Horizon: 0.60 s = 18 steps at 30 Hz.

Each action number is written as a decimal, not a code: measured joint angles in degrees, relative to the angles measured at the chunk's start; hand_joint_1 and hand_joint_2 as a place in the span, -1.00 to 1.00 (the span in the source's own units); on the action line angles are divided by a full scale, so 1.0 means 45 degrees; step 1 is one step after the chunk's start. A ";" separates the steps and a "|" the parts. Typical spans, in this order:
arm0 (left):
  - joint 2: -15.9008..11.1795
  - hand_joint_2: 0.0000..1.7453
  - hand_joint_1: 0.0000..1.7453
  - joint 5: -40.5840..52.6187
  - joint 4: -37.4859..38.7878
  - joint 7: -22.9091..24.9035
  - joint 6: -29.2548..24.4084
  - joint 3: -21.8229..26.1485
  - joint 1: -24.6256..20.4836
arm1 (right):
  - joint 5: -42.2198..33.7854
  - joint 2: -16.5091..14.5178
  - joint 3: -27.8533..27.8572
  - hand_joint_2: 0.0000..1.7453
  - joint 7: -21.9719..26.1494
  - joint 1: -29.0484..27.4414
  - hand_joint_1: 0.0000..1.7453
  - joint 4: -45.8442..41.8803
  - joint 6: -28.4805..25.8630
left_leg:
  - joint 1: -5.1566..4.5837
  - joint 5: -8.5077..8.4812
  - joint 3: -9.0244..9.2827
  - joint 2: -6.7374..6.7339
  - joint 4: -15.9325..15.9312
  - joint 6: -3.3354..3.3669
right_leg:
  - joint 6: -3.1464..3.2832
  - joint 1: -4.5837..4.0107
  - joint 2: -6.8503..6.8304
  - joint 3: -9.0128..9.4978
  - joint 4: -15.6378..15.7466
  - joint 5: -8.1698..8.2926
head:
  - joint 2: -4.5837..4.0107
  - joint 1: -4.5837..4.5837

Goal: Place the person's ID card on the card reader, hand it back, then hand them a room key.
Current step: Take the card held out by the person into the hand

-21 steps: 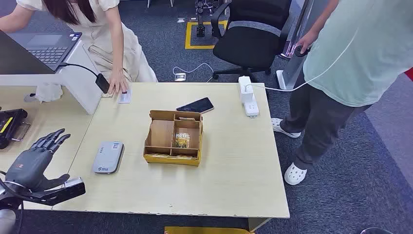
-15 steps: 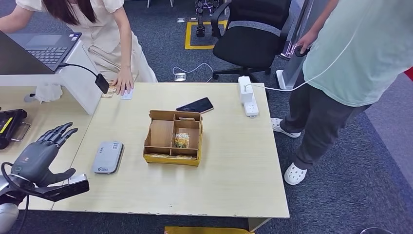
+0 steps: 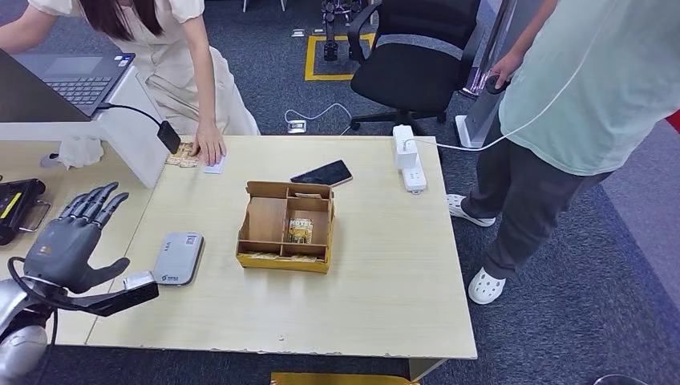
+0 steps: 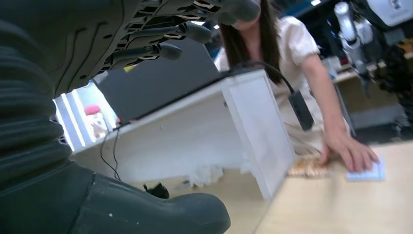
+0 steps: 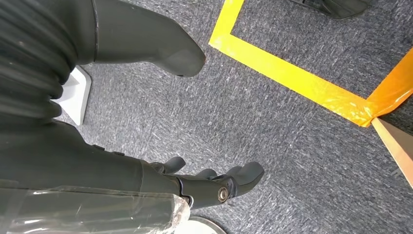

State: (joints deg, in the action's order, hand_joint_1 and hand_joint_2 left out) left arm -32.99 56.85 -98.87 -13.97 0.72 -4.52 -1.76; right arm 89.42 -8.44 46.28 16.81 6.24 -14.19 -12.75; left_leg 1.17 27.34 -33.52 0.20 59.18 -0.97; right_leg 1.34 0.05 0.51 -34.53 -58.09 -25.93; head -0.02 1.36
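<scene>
Pale desk (image 3: 385,265) in an office: the robot's left hand (image 3: 68,245) hovers at its near-left corner, fingers spread, holding nothing. Its right hand (image 5: 214,187) hangs over carpet, empty, fingers loosely apart. Just beside the left hand lies the card reader (image 3: 178,258); well beyond, the ID card (image 3: 213,167) rests under a person's hand (image 3: 210,147). Best wait for release, then approach low and flat.

- The left robot hand (image 3: 70,245) is hovering with fingers spread beside the card reader (image 3: 178,258).
- A person's hand (image 3: 210,148) is pressing a card (image 3: 214,167) onto the surface (image 3: 385,265).
</scene>
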 joint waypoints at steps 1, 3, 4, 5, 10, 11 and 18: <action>0.0253 1.00 -1.00 0.0211 0.0009 0.0116 -0.0166 0.0000 -0.0128 | 0.0000 -0.0001 -0.0004 1.00 0.0004 0.0000 -1.00 0.0001 -0.0005 | -0.0001 0.0000 0.0000 0.0002 0.0000 0.0000 | 0.0000 0.0001 -0.0001 0.0003 0.0000 0.0001 | 0.0001 0.0001; 0.0661 1.00 -1.00 0.0442 0.0030 0.0260 -0.0311 0.0000 -0.0318 | 0.0000 -0.0004 -0.0007 1.00 0.0012 -0.0001 -1.00 0.0001 -0.0007 | -0.0001 0.0000 0.0001 0.0000 0.0000 0.0000 | 0.0000 0.0002 0.0004 0.0003 0.0000 0.0002 | 0.0003 0.0000; 0.0802 1.00 -1.00 0.0491 0.0046 0.0293 -0.0335 0.0001 -0.0375 | 0.0000 -0.0004 -0.0008 1.00 0.0013 -0.0005 -1.00 0.0001 -0.0007 | -0.0001 0.0000 0.0002 -0.0004 0.0001 0.0000 | 0.0000 0.0002 0.0009 0.0002 0.0000 0.0003 | 0.0003 0.0001; 0.0913 1.00 -1.00 0.0524 0.0064 0.0315 -0.0360 0.0002 -0.0418 | 0.0000 -0.0004 -0.0010 1.00 0.0010 -0.0010 -1.00 0.0001 -0.0007 | -0.0001 0.0000 0.0002 -0.0007 0.0001 0.0000 | 0.0000 0.0002 0.0013 0.0000 0.0000 0.0003 | 0.0001 0.0000; 0.1276 1.00 -1.00 0.0553 0.0175 0.0345 -0.0428 0.0040 -0.0496 | 0.0000 -0.0004 -0.0036 1.00 -0.0006 -0.0030 -1.00 0.0001 -0.0007 | 0.0000 0.0001 0.0002 -0.0005 0.0001 0.0000 | 0.0001 0.0001 0.0013 -0.0004 -0.0001 0.0001 | 0.0001 0.0004; 0.1333 1.00 -1.00 0.0553 0.0194 0.0328 -0.0428 0.0056 -0.0499 | 0.0000 -0.0004 -0.0049 1.00 -0.0018 -0.0038 -1.00 0.0001 -0.0007 | 0.0001 0.0001 0.0002 -0.0005 0.0000 -0.0001 | 0.0001 0.0000 0.0013 -0.0004 -0.0001 0.0000 | 0.0000 0.0002; 0.1610 1.00 -1.00 0.0613 0.0277 0.0165 -0.0397 0.0166 -0.0533 | 0.0000 -0.0004 -0.0080 1.00 -0.0050 -0.0061 -1.00 0.0001 -0.0007 | 0.0001 0.0001 0.0000 -0.0006 -0.0001 -0.0001 | 0.0001 0.0000 0.0013 -0.0005 -0.0002 -0.0001 | 0.0000 0.0000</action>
State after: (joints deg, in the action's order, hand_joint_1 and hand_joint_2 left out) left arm -25.75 59.61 -97.62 -13.23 -1.07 -3.78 -4.16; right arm 89.42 -8.46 45.92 16.59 5.97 -14.19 -12.79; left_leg 1.18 27.35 -33.52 0.17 59.18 -0.97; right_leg 1.35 0.05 0.56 -34.56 -58.09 -25.93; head -0.02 1.36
